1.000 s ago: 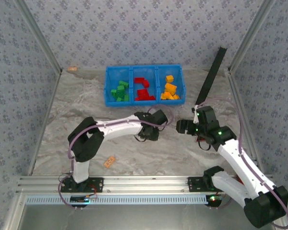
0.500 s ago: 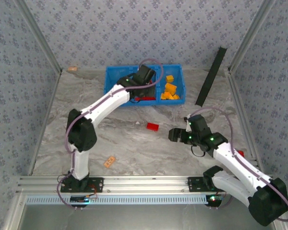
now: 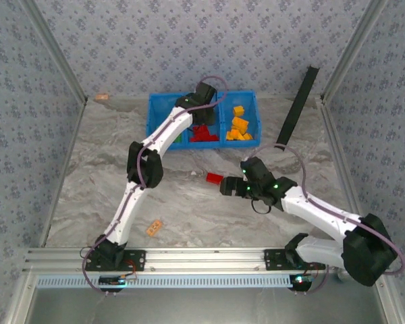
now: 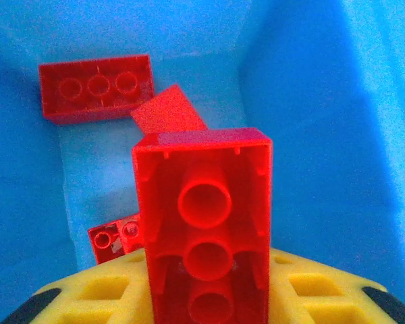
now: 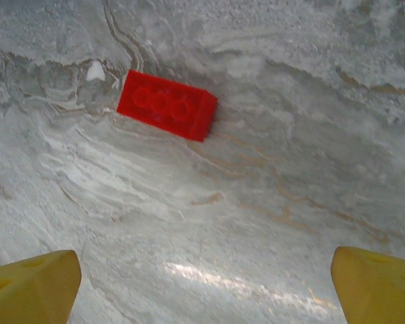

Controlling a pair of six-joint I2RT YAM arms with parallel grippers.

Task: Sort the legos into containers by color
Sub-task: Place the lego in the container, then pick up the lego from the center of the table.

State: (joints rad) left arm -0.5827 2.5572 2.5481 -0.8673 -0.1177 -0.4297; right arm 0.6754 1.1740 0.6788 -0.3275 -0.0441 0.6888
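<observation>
Nearly done: my left hand (image 3: pixel 201 100) gripped a red lego (image 4: pixel 202 202) over its compartment (image 4: pixel 310 135), open right hand (image 5: pixel 202 283) above the last loose lego (image 5: pixel 167 104).

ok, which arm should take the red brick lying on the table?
Right. The right gripper is open and aimed at the loose brick, close ahead of it. The left gripper is over the blue bin, a held brick between its fingers.

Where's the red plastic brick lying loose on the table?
In the overhead view, the red studded plastic brick lies on the grey marbled table, just ahead of the right claw.
</observation>
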